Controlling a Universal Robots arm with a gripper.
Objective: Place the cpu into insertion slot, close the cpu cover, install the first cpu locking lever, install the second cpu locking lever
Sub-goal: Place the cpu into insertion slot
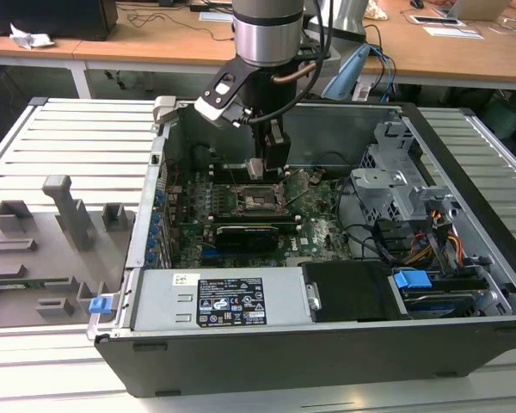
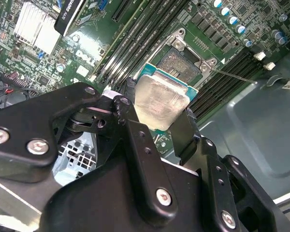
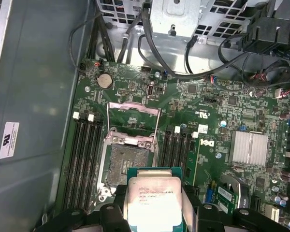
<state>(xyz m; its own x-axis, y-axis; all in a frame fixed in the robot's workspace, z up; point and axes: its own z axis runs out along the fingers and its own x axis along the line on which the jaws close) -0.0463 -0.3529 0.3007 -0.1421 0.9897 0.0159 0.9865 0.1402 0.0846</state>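
Here the hand (image 2: 160, 104) clamps the cpu (image 3: 153, 203), seemingly just above the insertion slot (image 3: 126, 163)

Slatted table (image 1: 77, 129) — computer case (image 1: 327, 357), grey fixture (image 1: 34, 258)

My arm (image 1: 267, 33) hangs straight down in the exterior view, its silver section upright above the black wrist block (image 1: 241, 86). My gripper (image 1: 267, 165) points downward from there. In both wrist views my 2 black fingers (image 2: 185, 129) sit on opposite edges of the cpu (image 3: 153, 203), pressed against it and clamping it flat between them.
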